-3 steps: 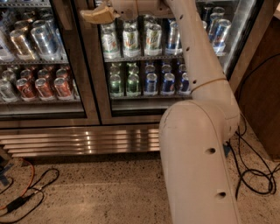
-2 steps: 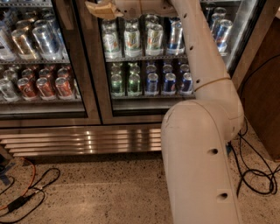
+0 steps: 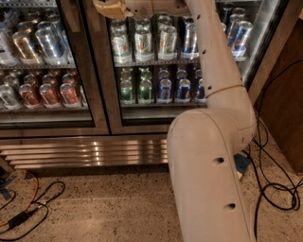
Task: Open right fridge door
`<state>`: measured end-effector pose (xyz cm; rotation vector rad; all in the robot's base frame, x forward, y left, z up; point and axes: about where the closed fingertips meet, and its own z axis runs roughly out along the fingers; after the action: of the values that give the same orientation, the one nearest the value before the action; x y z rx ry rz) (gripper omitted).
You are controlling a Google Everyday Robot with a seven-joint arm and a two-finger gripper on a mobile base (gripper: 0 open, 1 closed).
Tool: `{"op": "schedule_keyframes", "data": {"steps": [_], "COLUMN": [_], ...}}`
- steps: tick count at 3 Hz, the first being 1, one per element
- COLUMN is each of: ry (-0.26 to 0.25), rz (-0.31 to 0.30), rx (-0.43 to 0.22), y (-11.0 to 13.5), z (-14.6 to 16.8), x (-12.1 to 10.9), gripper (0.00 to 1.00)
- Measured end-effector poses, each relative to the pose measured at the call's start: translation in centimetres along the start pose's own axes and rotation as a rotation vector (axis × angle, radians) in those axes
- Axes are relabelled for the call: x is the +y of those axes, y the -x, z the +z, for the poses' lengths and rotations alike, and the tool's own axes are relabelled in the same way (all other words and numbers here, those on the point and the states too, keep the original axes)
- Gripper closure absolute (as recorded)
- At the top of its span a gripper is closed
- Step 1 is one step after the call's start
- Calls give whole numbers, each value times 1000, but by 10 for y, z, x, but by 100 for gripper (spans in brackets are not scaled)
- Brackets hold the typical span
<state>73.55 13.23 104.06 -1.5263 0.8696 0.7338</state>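
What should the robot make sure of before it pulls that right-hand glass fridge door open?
1. Gripper at the left edge of the right fridge door, high up beside the centre post: ok.
2. Firm hold on that edge: cannot tell; the top of the view cuts it off.
3. Door shut and ready to be pulled: ok, it looks closed in its frame.
4. Room for the door to swing out: probably not ok; the robot's arm stands right in front of the pane.
5. Black cables on the floor, clear of the base: cannot tell; they lie close on its right.
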Motion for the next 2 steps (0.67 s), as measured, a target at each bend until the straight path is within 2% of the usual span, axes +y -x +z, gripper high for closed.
{"op": "schedule_keyframes", "data": {"steps": [2], "ry": [0], "rz": [0], "rx": [0], "y": [-2], "z": [-1], "x": [-3], "gripper": [34]}}
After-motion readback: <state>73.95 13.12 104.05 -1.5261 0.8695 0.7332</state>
